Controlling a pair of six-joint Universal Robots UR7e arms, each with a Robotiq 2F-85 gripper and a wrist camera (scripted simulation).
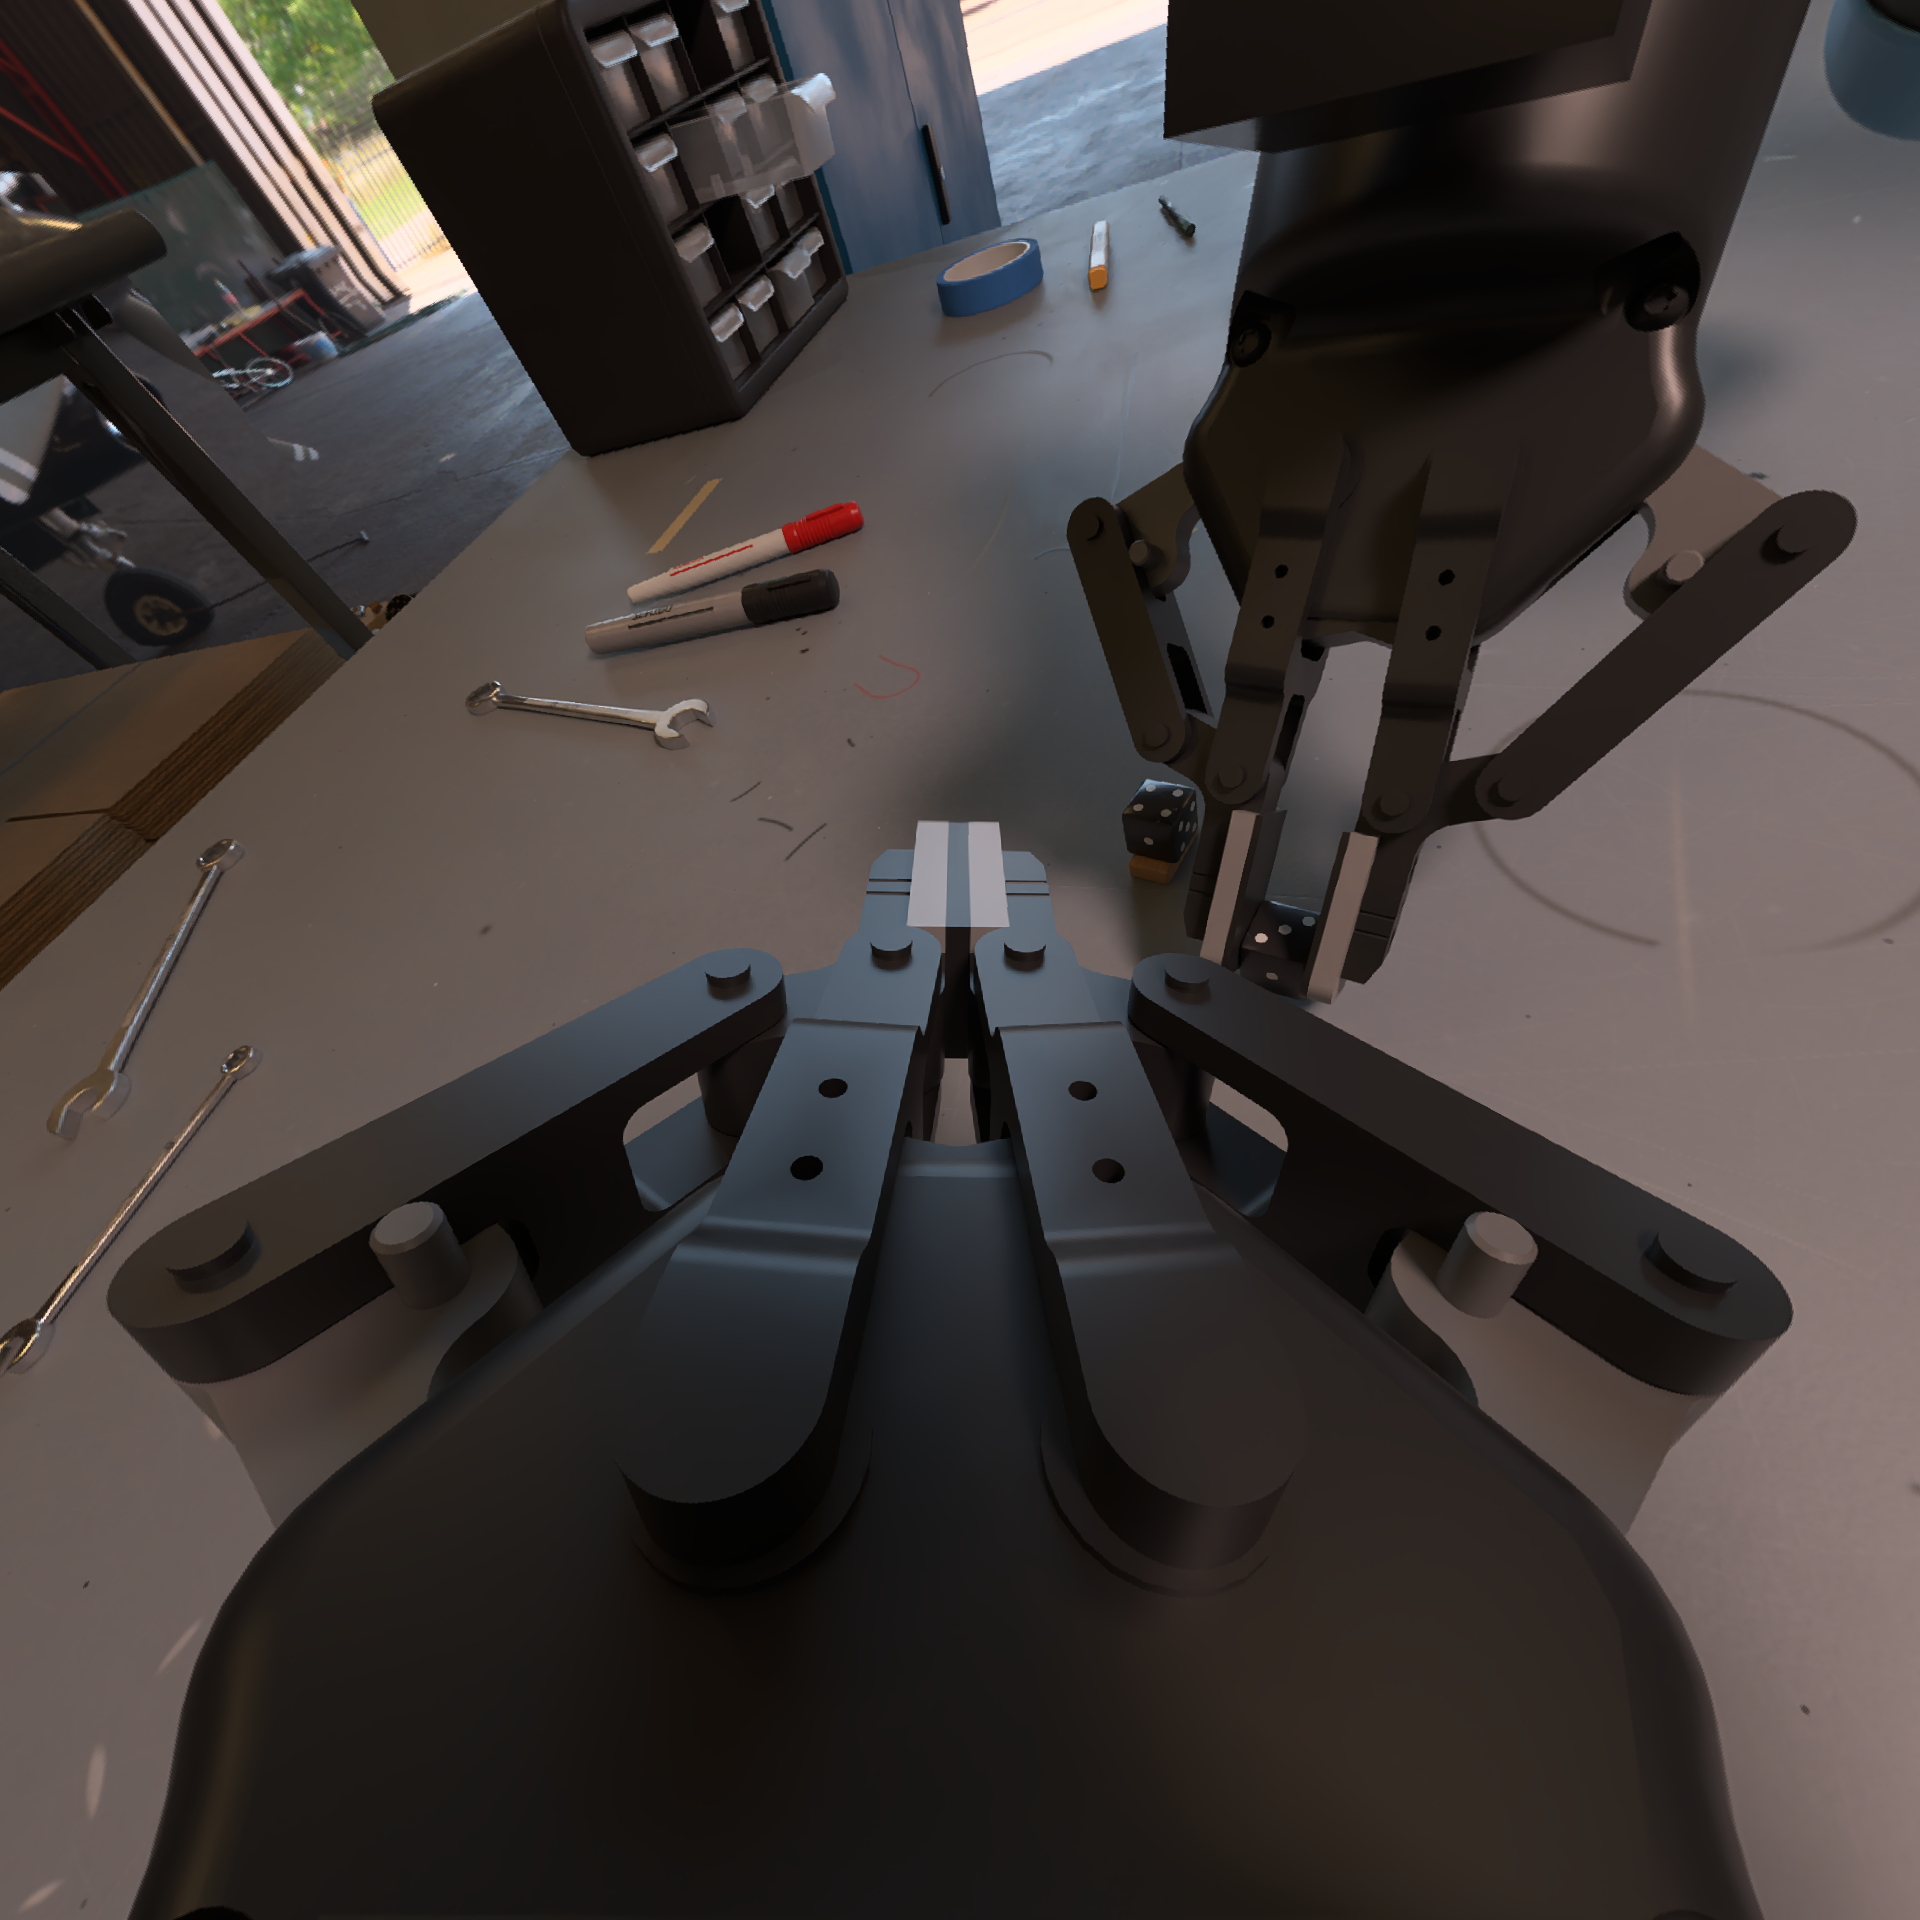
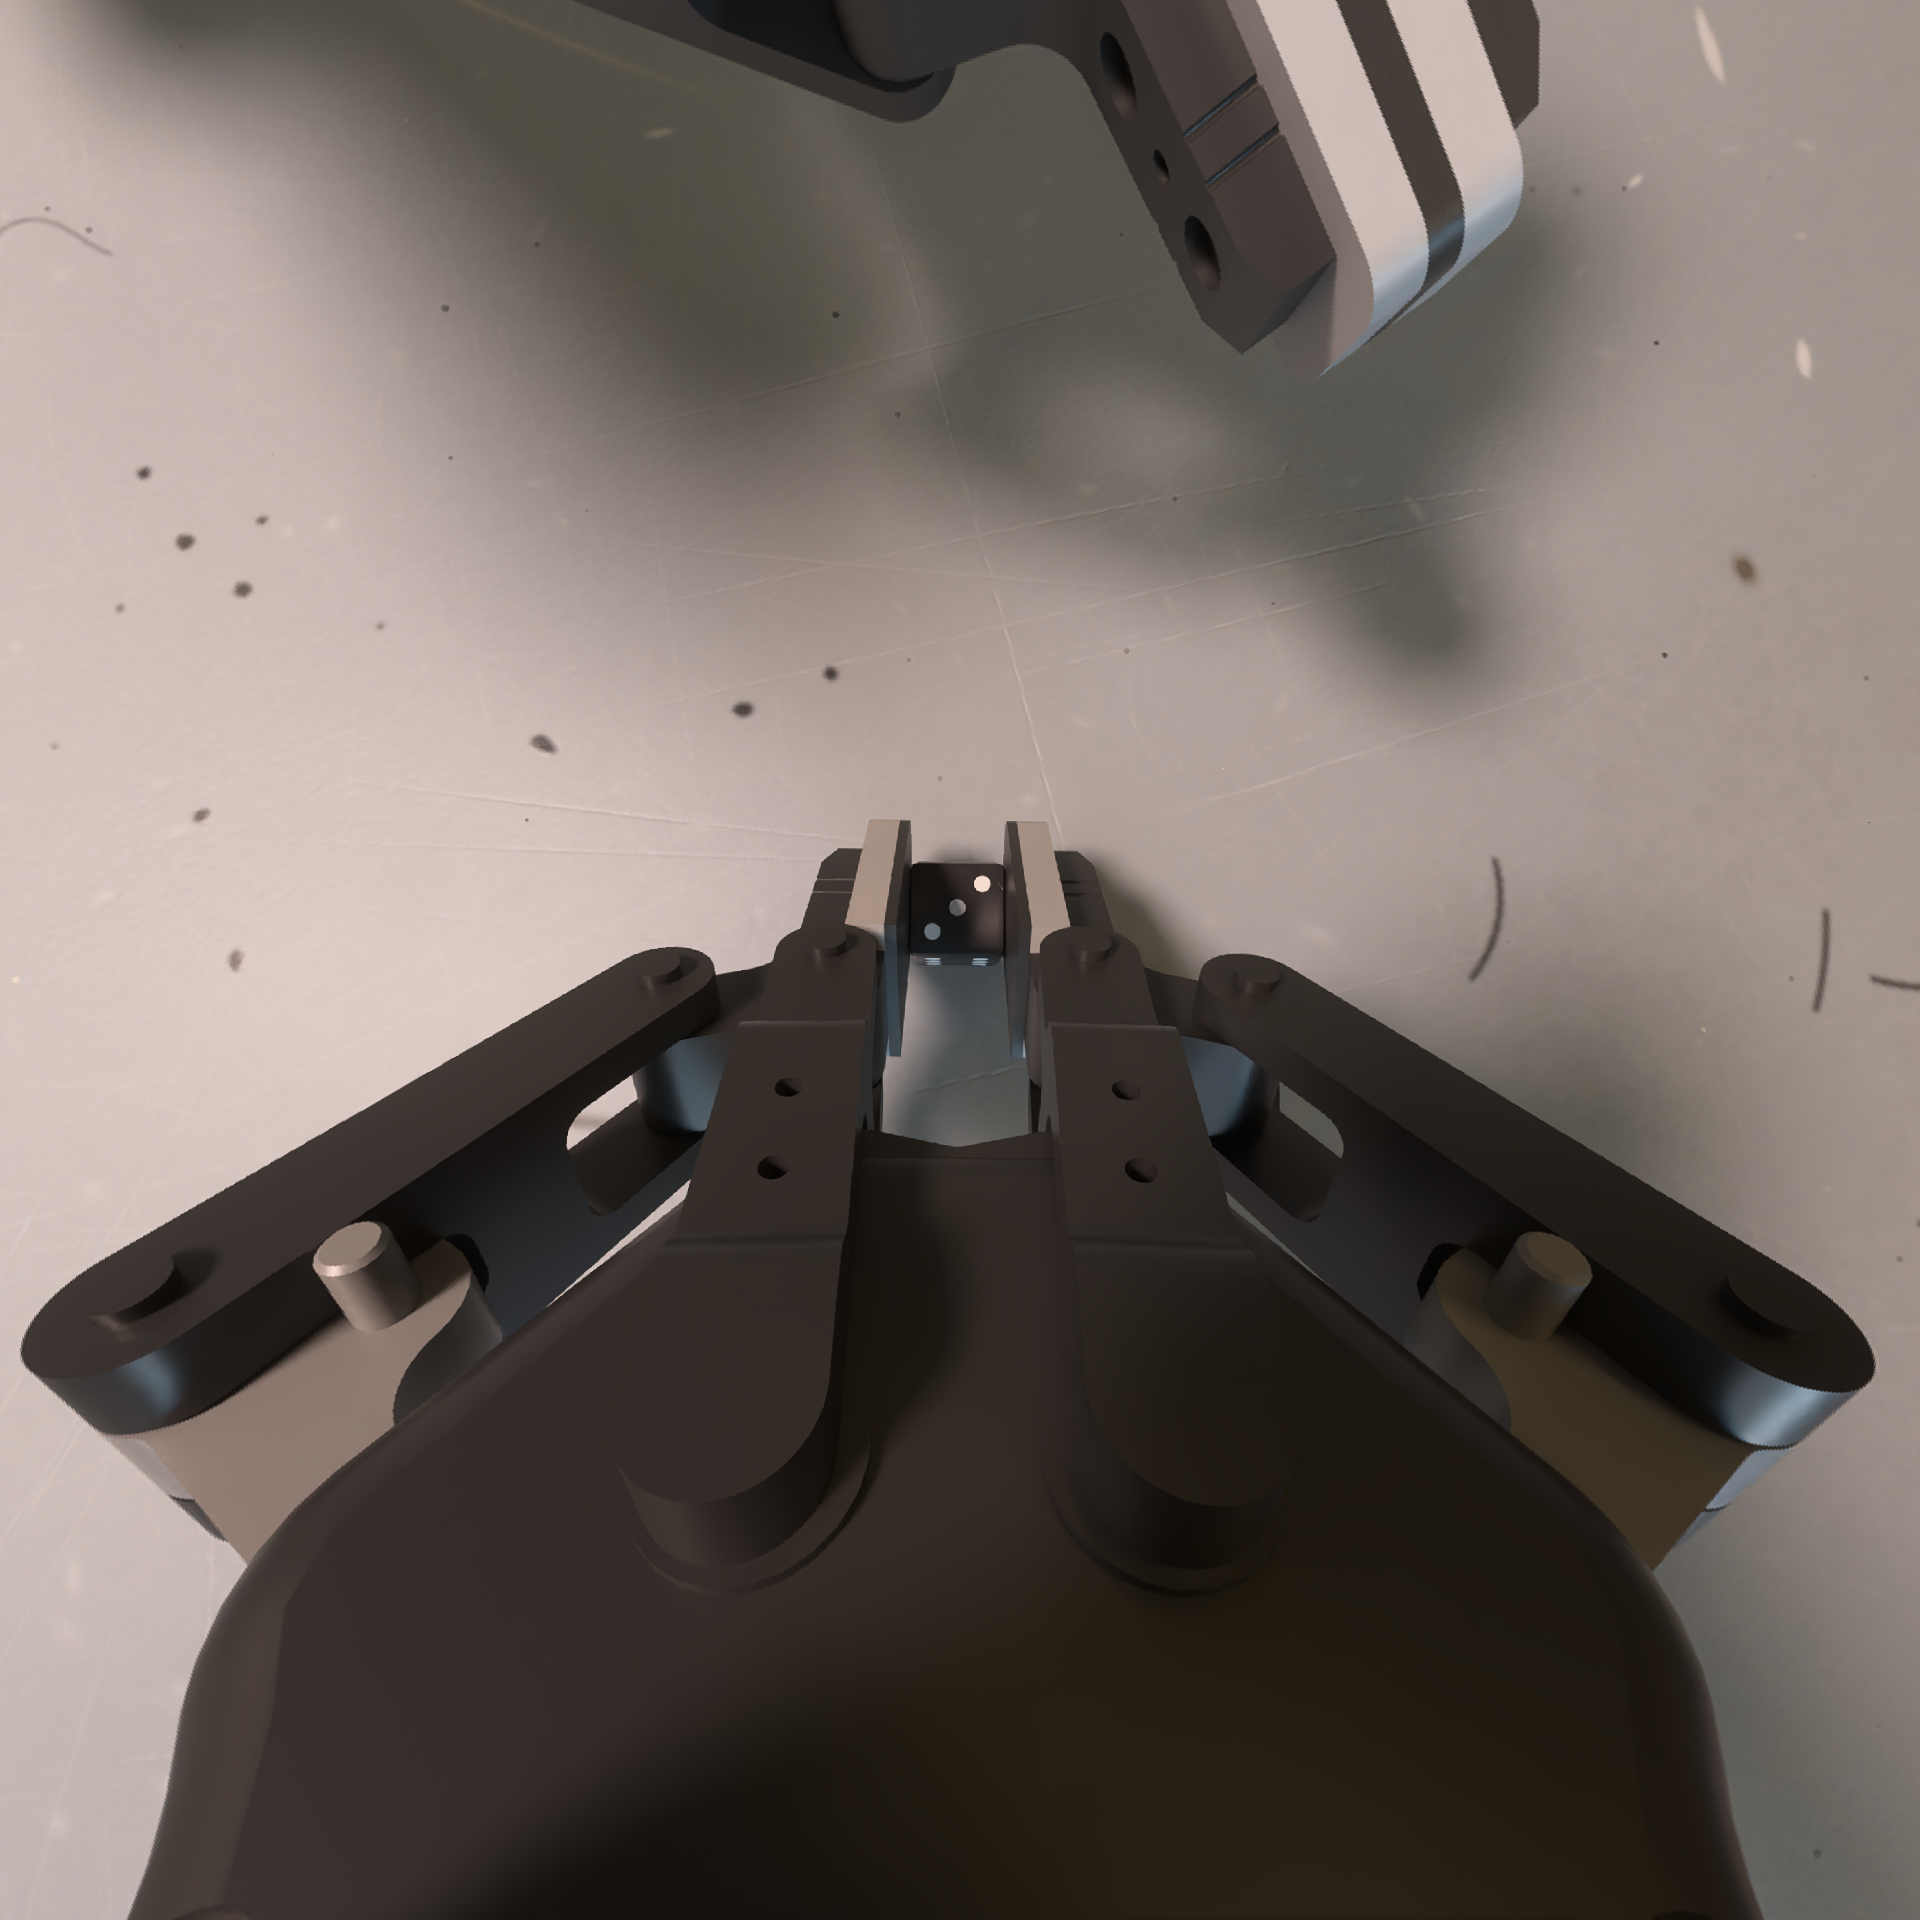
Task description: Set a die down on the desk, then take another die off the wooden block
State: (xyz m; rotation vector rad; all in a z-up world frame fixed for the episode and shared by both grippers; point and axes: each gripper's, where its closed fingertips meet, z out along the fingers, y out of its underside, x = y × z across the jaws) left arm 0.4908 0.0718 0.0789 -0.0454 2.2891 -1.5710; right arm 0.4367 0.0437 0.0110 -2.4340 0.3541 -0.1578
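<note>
Die on wooden block, left of tool-held die

Held die: black with white pips
Second die: black with white pips, over a tan wooden block
Desk: pale grey, flecked with dark specks and thin scratches
Left gripper: dark grey with light grey pads
Right gripper: dark brown-grey (its pads light grey too)
Markers: one red-capped, one black-capped, both white-bodied
Tape roll: blue
Wrenches: shiny silver
Drawer cabinet: black
</note>
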